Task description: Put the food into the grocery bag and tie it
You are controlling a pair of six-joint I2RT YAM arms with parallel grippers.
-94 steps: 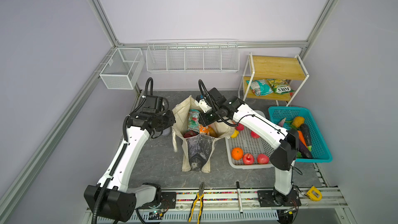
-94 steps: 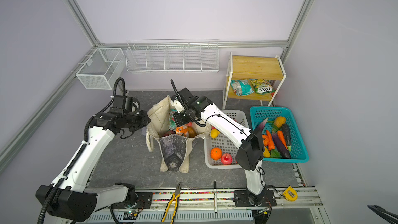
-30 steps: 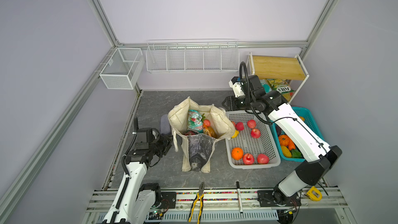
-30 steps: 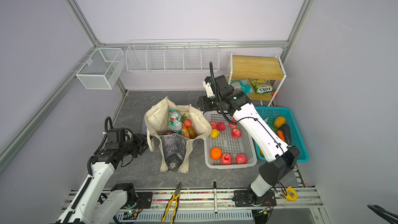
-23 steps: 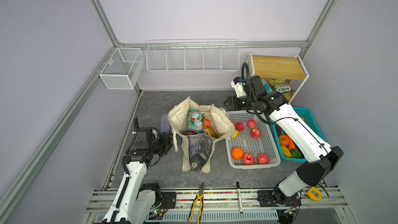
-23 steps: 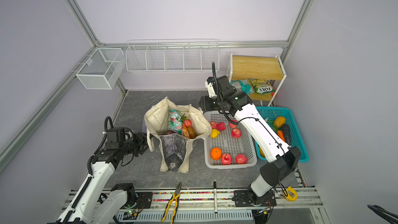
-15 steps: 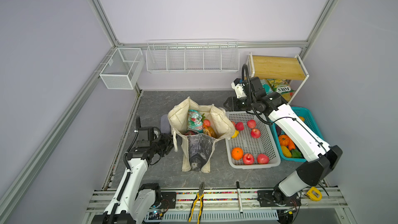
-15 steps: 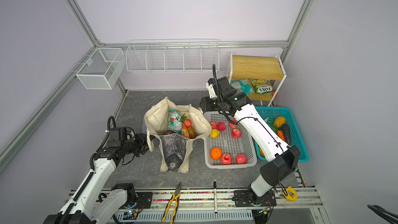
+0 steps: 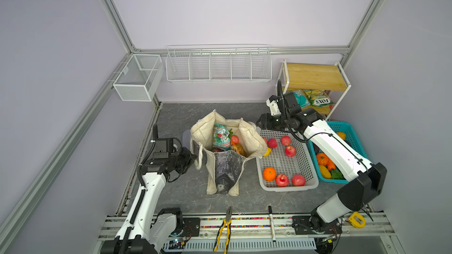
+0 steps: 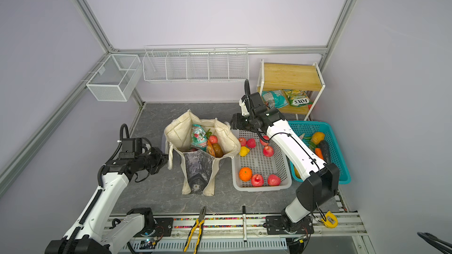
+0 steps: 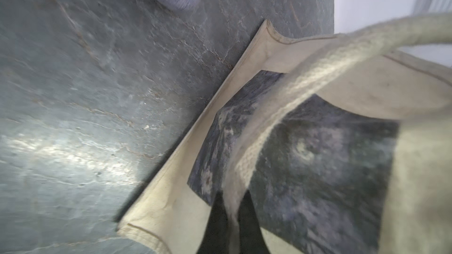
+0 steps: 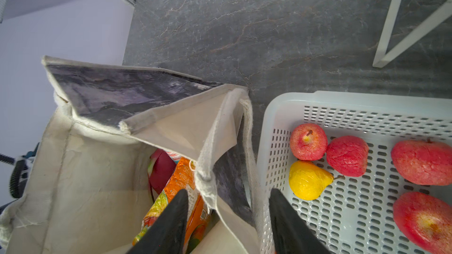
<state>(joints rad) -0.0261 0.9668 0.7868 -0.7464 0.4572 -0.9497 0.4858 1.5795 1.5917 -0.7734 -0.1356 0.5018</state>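
Soft, floppy canvas in the bag (image 9: 226,167), upright and gaping, touching the basket (image 9: 288,187) on the side toward the left arm. Likely to sag and fold under a pull, and to weigh a fair bit with produce inside, so best taken by the straps rather than the thin walls; coarse weave, unlikely to slip. Left gripper (image 11: 231,200) clenched on one strap (image 11: 305,74), webbing pinched between the fingers (image 11: 216,218), on the bag's far side from the basket. Right gripper (image 12: 228,191) released, jaws wide apart, above the bag rim just beside the basket's back corner; second strap (image 12: 249,138) hanging close by, not gripped. Counted: one bag, two straps. In the basket, six red fruits (image 9: 290,151), one orange (image 9: 269,174), one pear (image 12: 308,179): eight pieces. Firm, round and light by the look, prone to roll, so safest gripped across the middle. Inside the bag, visible from above: a green packet (image 9: 220,138), an orange packet (image 12: 181,186), a red fruit (image 9: 234,139), a brown fruit (image 10: 217,149), a dragon fruit (image 12: 161,167); perhaps more hidden beneath. Beyond the basket from the bag, one teal basket (image 9: 343,126) of vegetables, too covered by the right arm to count. Behind the basket, one shelf (image 9: 314,76) with two packets (image 9: 318,98): slick, crinkly, easy to crush, best pinched at a sealed edge.
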